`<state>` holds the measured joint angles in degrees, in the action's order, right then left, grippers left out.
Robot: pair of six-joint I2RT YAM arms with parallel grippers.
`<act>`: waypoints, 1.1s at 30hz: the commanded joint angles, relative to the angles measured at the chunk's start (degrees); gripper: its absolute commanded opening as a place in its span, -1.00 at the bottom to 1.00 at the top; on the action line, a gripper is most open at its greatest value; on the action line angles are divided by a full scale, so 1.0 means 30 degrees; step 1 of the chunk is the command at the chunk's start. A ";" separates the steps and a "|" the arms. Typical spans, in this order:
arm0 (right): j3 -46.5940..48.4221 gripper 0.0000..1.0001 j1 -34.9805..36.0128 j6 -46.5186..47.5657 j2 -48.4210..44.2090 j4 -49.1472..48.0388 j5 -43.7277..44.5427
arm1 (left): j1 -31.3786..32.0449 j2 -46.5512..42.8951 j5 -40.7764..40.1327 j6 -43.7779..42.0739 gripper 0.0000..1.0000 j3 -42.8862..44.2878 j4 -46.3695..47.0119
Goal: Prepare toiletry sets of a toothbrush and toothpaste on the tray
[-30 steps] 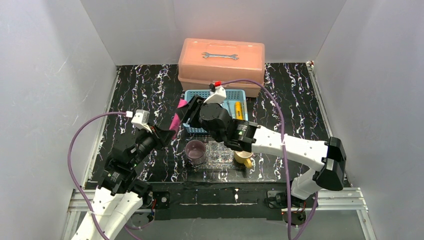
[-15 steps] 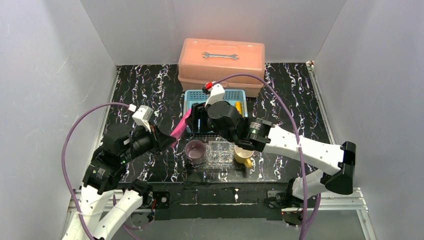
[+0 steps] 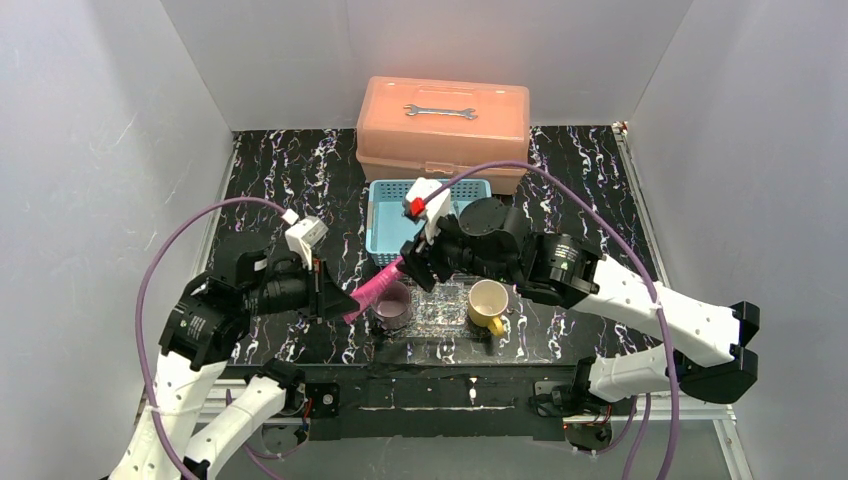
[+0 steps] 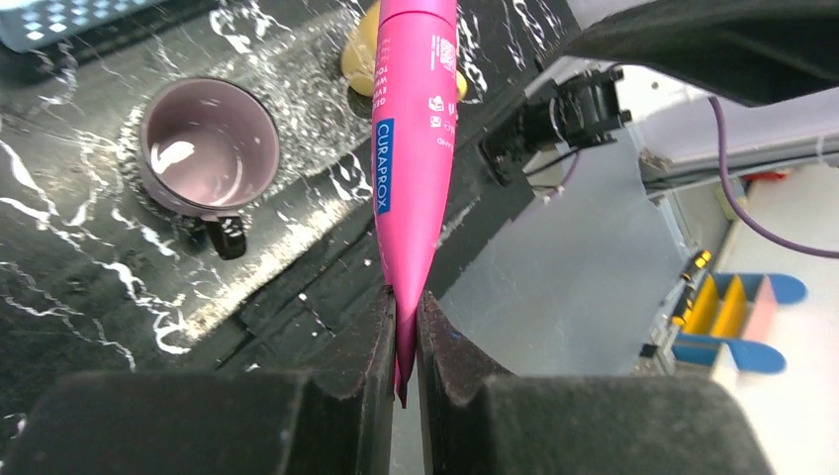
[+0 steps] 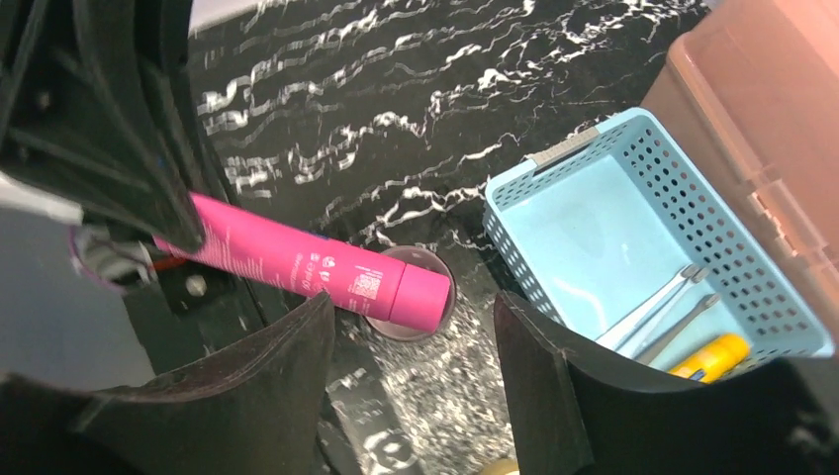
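The magenta toothpaste tube point(image 4: 411, 148) is smooth plastic with a soft satin sheen and printed lettering. The purple mug point(image 4: 210, 148) looks glazed, and its inside is glossy with a bright highlight. The tray point(image 3: 440, 305) is clear, glittery plastic. The left pincer point(image 4: 404, 322) is matt black and faintly grainy. The table point(image 3: 280, 180) has a black, white-veined marbled surface with a slight shine. The basket point(image 5: 594, 237) is perforated light-blue plastic. The toolbox point(image 3: 400, 150) is matt salmon plastic and carries a metal wrench point(image 3: 440, 111).

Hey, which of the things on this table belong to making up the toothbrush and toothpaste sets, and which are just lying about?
For the job: magenta toothpaste tube, yellow toothpaste tube, toothbrushes in the blue mesh basket, clear tray, purple mug, yellow mug.
Lying about: salmon toolbox, wrench on its lid.
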<state>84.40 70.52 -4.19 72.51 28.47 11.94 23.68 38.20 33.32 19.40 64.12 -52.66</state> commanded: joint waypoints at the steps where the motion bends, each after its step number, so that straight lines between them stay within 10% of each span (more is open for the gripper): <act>1: -0.1153 0.38 0.0044 0.4699 -0.0866 0.0401 -0.2470 | -0.0070 0.0722 0.2885 -0.0344 -1.00 0.0412 -0.0977; 16: -0.5326 0.51 0.1327 1.0834 -0.3365 -0.1454 -0.6427 | -0.0027 0.1359 0.5488 -0.0898 -1.00 -0.0623 -0.2342; 33: -0.4830 0.42 0.4762 1.3578 -0.1926 0.0230 -0.1584 | 0.0732 0.0753 0.7286 -0.0344 -1.00 -0.1310 -0.1871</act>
<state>68.55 83.33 34.15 66.52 27.90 2.07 25.36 41.12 51.55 18.11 60.58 -59.13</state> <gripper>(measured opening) 0.739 0.086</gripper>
